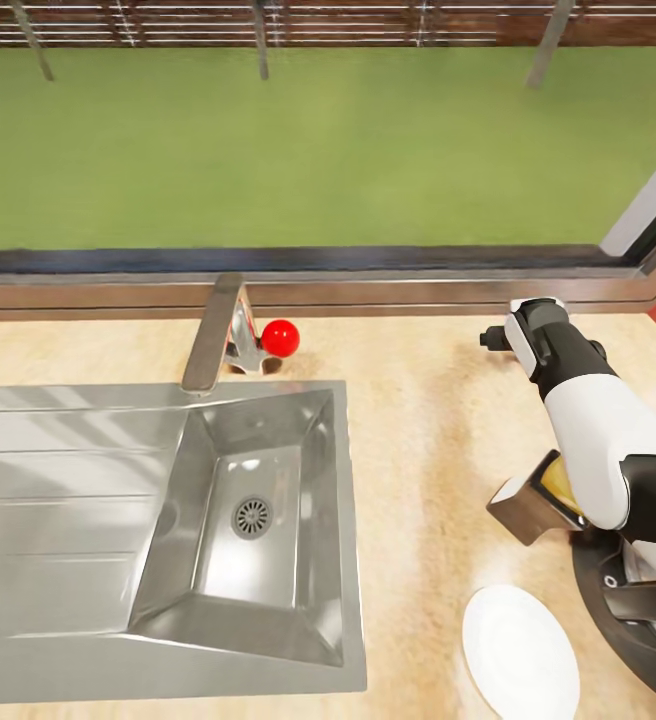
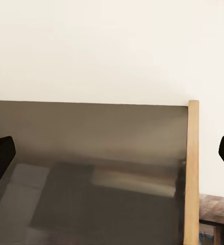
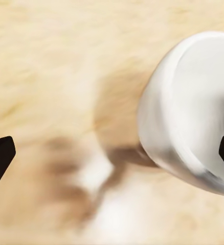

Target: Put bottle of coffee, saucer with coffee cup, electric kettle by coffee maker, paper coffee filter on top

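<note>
The kitchen countertop [image 1: 418, 420] is beige, with a steel sink [image 1: 238, 520] set into it. The white saucer [image 1: 521, 650] lies flat near the front edge, right of the sink. A brown thing with a yellow part [image 1: 533, 500], possibly the bottle of coffee, sits behind the saucer, half hidden by my right arm. My right gripper [image 3: 112, 158] is open over the counter, and a blurred white rounded thing, apparently the coffee cup [image 3: 194, 112], lies between its spread fingertips towards one side. My left gripper [image 2: 112, 155] is open and holds nothing.
A faucet [image 1: 213, 335] with a red knob [image 1: 280, 338] stands behind the sink, under a window sill. A dark round object [image 1: 618, 620] sits at the right edge, partly under my arm. The left wrist view faces a dark cabinet panel [image 2: 91, 173] with a wood edge [image 2: 193, 168].
</note>
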